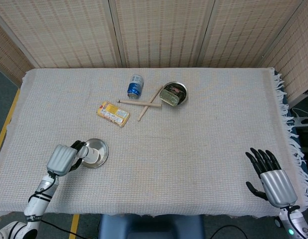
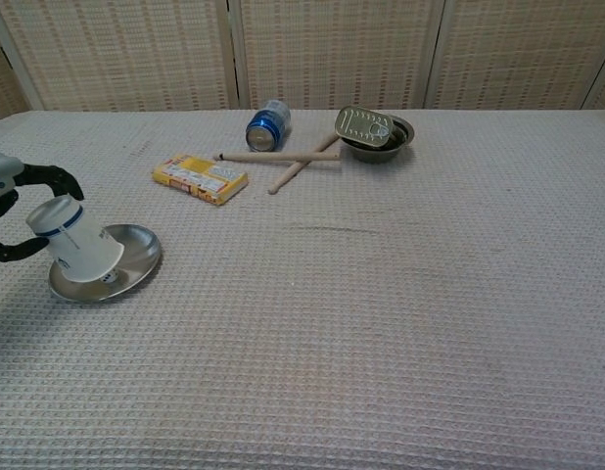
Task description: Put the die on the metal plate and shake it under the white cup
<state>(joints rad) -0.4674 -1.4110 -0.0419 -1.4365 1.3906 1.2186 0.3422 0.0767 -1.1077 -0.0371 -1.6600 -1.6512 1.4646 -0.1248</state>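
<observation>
A bench (image 1: 204, 164) covered in a pale waffle-weave cloth is filling both views. Near its left edge, toward the front, the left hand (image 1: 62, 159) is gripping a white cup (image 2: 75, 245), its dark fingers (image 2: 50, 178) curling around the cup's upper end. The cup is white with a thin dark band near its base and a small mark on its side. It is being held upside down and tilted, its open mouth just above a metal plate (image 2: 136, 257). The plate is a shallow round dish of shiny silver metal, lying flat on the cloth. The cup is covering most of the plate's left part, and the die is partly showing under the cup's rim in the chest view.

The right hand (image 1: 271, 174) is resting near the bench's front right corner, its dark fingers spread apart and holding nothing.

Toward the back edge, near the middle, a blue drinks can (image 1: 135, 86) is lying on its side. Just beside it, two wooden sticks (image 1: 146, 103) are crossing each other. To their right, a small metal bowl (image 1: 181, 91) is holding a flat tin (image 1: 170, 97). A yellow packet (image 1: 113, 113) is lying flat between the can and the plate.
</observation>
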